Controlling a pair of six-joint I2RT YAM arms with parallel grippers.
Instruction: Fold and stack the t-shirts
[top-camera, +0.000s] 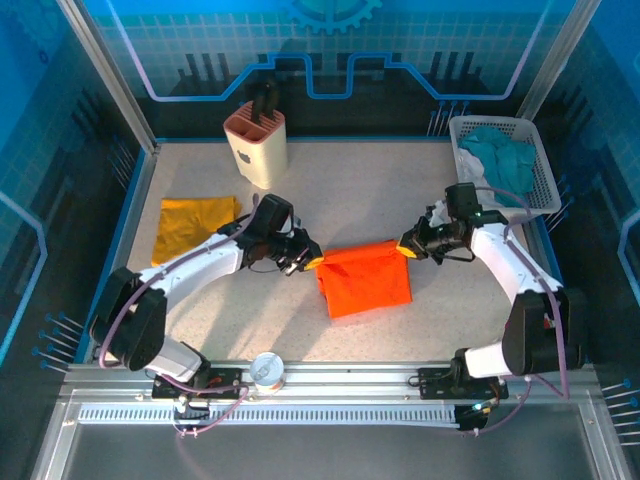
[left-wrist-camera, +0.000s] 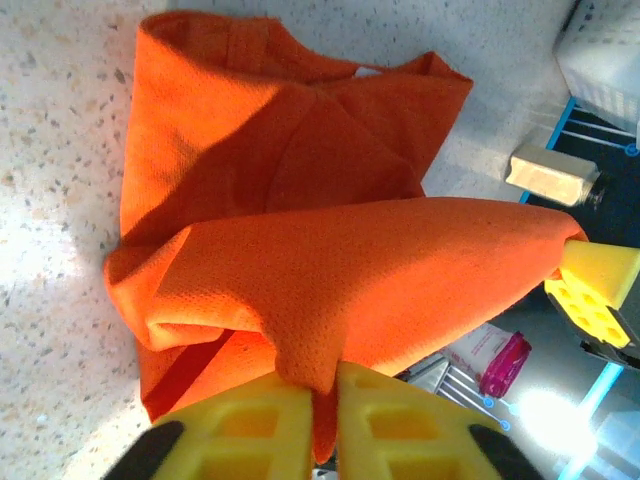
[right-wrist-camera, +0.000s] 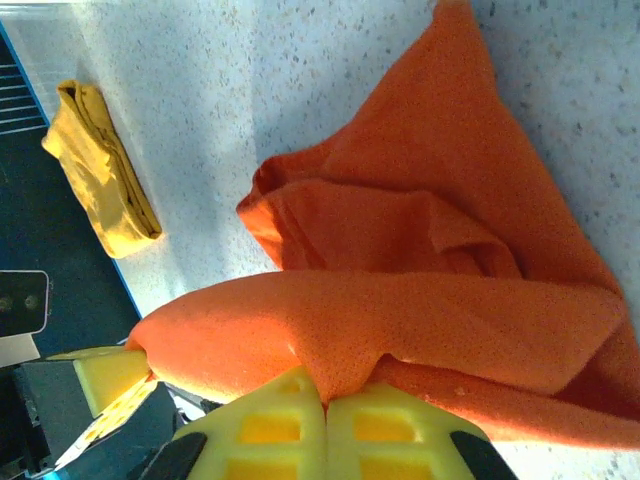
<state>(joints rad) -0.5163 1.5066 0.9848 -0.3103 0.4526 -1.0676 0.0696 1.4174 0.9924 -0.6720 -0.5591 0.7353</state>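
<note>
The bright orange-red t-shirt (top-camera: 365, 280) lies partly folded in the middle of the table, its far edge lifted into a taut band between both grippers. My left gripper (top-camera: 312, 262) pinches that edge's left corner; the cloth (left-wrist-camera: 300, 200) sits between its yellow fingers (left-wrist-camera: 250, 430). On the right, my right gripper (top-camera: 408, 250) is shut on the other corner of the shirt (right-wrist-camera: 450, 250), fingertips (right-wrist-camera: 390, 420) pressed together on the fabric. The mustard-yellow t-shirt (top-camera: 190, 225) lies folded at the table's left side, apart from both grippers, and shows in the right wrist view as a folded yellow t-shirt (right-wrist-camera: 100, 170).
A cream and pink holder (top-camera: 257, 145) stands at the back left of centre. A white basket (top-camera: 535, 185) with teal cloths (top-camera: 500, 155) sits at the back right. A small round can (top-camera: 268, 372) rests on the rail at the near edge.
</note>
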